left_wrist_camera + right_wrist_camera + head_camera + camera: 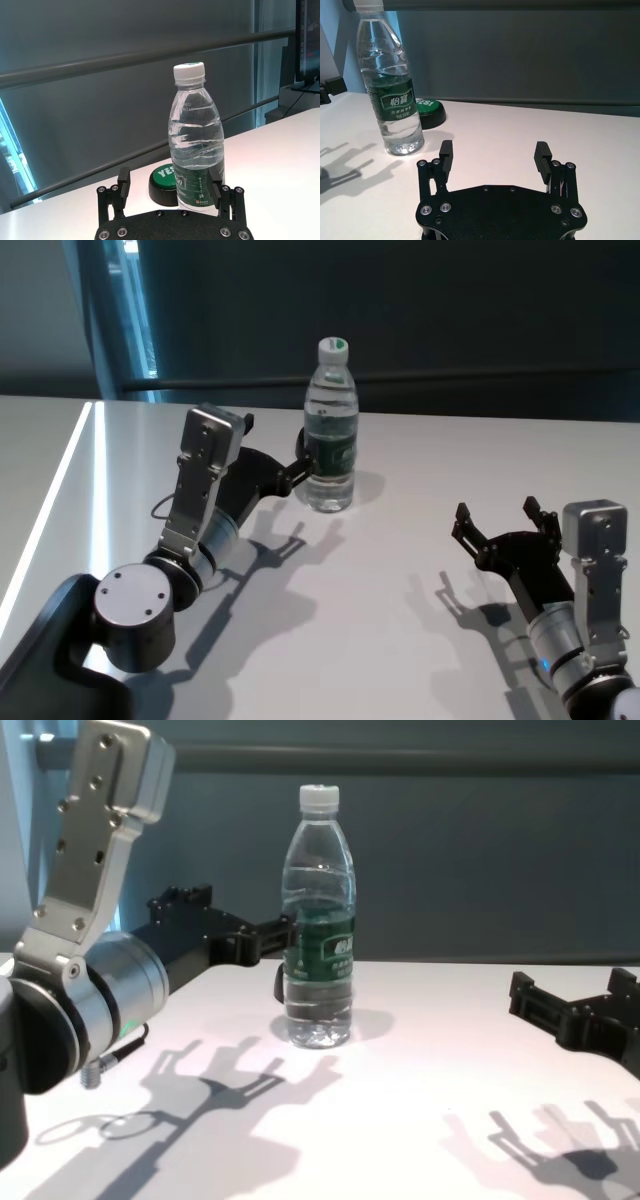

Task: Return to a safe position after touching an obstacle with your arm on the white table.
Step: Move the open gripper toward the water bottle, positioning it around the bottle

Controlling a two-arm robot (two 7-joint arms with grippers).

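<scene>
So our left gripper (pixel 303 468) is just short of the tall clear plastic water bottle with the white cap and green label (pixel 330 426), jaws open, one finger alongside the label. The bottle stands upright mid-way across the glossy white table (pixel 420 580). We should back straight off, no sideways sweep, or it tips. Our right gripper (pixel 497 523) sits open, well apart.

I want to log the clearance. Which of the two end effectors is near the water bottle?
The left end effector: one open finger sits just short of the water bottle by its green label. The right end effector hovers open over the white table, well apart.
</scene>
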